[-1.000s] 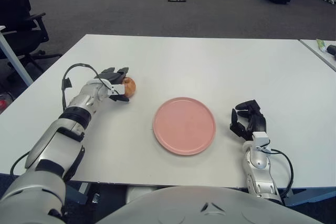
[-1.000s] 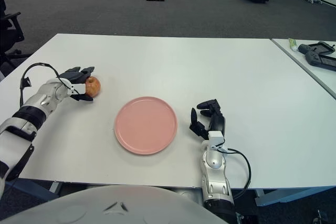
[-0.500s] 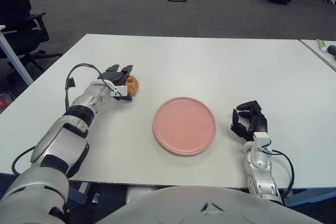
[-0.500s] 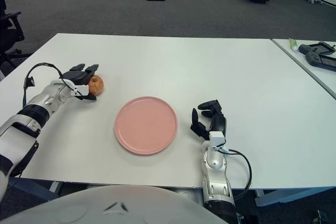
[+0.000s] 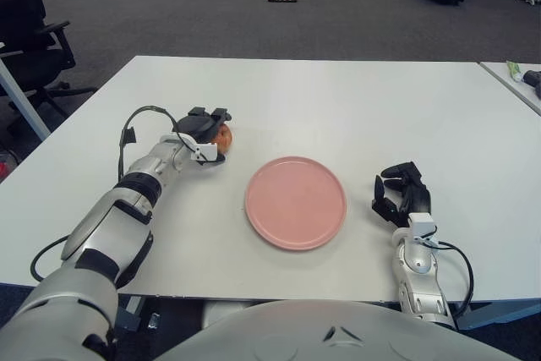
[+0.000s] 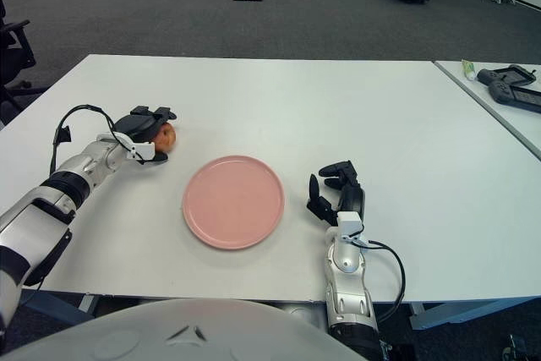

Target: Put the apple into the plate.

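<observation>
1. small round red-orange apple on the white desk, left of the flat round pink plate and apart from it, not yet in the plate.
2. left hand cupped over the apple from above and from the left, dark fingers draped across its top and thumb low at its front; looks like a closing grasp, with the apple seemingly not lifted off the desk.
3. reaching in from the outer side probably to leave the plate-facing side of the apple free, so a carry to the right needs no regrip.
4. right hand beside the plate's right rim, fingers loosely curled and holding nothing, idle.
5. bare desk between apple and plate, nothing to clear on that short path; low plate rim, so likely only a small lift needed.
6. plenty of open desk behind the plate and to the far right; desk's left edge well away from the apple, near edge closer to the plate than to the apple.
7. main risk judged: round apple rolling out from under a top-heavy grip toward the plate or the near edge.
</observation>
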Controlling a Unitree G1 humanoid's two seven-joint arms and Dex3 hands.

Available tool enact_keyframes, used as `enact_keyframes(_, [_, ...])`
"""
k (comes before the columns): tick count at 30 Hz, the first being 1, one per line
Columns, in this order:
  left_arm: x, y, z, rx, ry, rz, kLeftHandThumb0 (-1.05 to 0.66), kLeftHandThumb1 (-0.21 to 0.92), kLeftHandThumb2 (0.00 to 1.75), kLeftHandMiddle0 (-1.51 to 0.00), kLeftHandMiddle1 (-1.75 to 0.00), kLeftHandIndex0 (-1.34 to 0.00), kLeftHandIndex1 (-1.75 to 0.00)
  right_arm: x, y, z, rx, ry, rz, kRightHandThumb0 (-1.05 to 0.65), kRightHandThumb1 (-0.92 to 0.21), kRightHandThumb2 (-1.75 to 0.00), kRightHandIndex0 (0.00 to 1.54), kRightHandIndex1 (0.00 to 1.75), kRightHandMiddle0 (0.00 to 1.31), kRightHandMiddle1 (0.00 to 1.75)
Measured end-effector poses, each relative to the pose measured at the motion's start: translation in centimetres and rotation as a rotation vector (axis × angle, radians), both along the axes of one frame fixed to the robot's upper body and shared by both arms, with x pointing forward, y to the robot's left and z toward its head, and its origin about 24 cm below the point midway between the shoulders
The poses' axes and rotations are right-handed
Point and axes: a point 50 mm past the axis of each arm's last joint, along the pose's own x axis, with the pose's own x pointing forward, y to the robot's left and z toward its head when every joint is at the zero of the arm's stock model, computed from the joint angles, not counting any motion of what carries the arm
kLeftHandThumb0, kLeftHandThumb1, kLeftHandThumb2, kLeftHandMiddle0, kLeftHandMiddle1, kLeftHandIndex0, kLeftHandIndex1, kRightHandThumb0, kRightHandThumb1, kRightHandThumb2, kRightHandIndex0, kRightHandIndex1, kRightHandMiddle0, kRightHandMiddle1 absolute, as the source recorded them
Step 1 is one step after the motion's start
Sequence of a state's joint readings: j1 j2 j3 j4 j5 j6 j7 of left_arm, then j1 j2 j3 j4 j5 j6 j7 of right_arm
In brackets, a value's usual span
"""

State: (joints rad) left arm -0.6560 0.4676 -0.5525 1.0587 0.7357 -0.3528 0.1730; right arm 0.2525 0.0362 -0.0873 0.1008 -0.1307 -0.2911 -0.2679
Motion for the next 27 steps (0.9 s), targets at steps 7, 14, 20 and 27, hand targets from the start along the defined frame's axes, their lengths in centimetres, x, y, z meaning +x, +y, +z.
enact_keyframes(7, [-0.3,-0.4,-0.1,0.002,-0.071,-0.036,-0.51,0.29,1.03,-0.86,-1.74,-0.61,-1.75,0.0,0.0,0.0,-0.001,-0.001,-0.007,-0.40,-0.62,-0.94,0.66,1.74,0.38,1.75])
enact_keyframes(14, [-0.9,-0.6,-0.4,-0.010,-0.152,-0.067,-0.46,0.30,1.18,-1.02,-1.75,-0.71,-1.75,-0.1,-0.1,0.0,-0.004,0.001,-0.009,-0.40,-0.62,-0.93,0.66,1.73,0.38,1.75])
enact_keyframes(20, [-1.1,-0.9,-0.3,-0.007,-0.166,-0.086,-0.49,0.27,1.34,-1.08,-1.75,-0.65,-1.75,-0.1,-0.2,0.0,-0.008,0.001,-0.012,-0.40,-0.62,-0.93,0.66,1.74,0.38,1.75])
enact_keyframes(27, [-1.3,-1.0,-0.4,-0.008,-0.170,-0.095,-0.49,0.27,1.36,-1.13,-1.75,-0.64,-1.75,-0.1,-0.2,0.0,-0.008,0.001,-0.014,-0.40,-0.62,-0.94,0.66,1.74,0.38,1.75])
